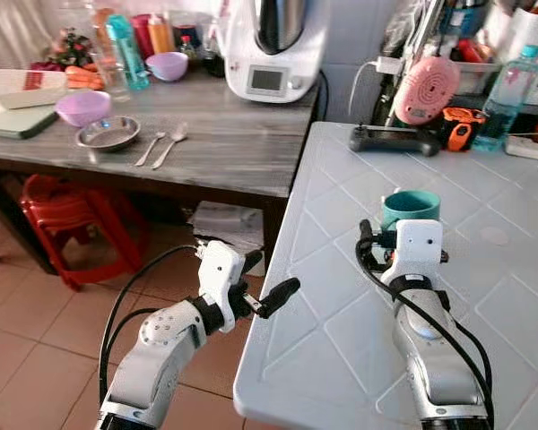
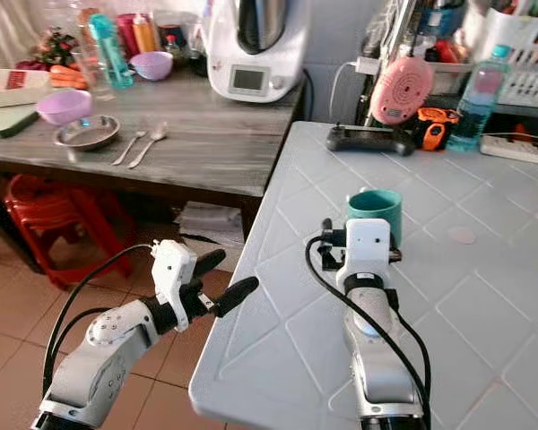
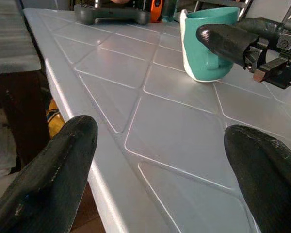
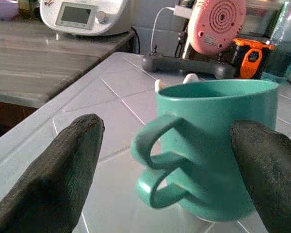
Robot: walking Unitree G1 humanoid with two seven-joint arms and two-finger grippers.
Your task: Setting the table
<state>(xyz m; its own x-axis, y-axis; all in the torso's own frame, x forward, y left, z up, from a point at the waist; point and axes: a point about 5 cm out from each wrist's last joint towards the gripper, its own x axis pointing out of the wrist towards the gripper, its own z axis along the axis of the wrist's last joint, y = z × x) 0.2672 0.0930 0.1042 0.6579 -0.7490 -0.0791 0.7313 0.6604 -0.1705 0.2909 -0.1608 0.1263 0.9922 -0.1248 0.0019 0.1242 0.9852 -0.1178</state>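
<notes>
Teal mug [image 4: 218,145] stands upright on the white desk [image 1: 341,340], handle toward the right pincer [image 4: 169,170]. That pincer sits low over the desk with its fingers spread wide to either side of the mug, one by the handle, one by the far wall, gripping nothing; I cannot tell whether either finger touches it. Left pincer [image 3: 160,174] hovers at the white desk's edge, also wide open and empty, aimed across the surface at the mug. On the wooden desk [image 1: 233,152] wait a steel dish [image 1: 108,133], a purple bowl [image 1: 82,107] and a fork and a spoon [image 1: 164,145], well apart from the mug. My guess is the setting has barely begun: one mug placed or about to be moved, the rest left to fetch
</notes>
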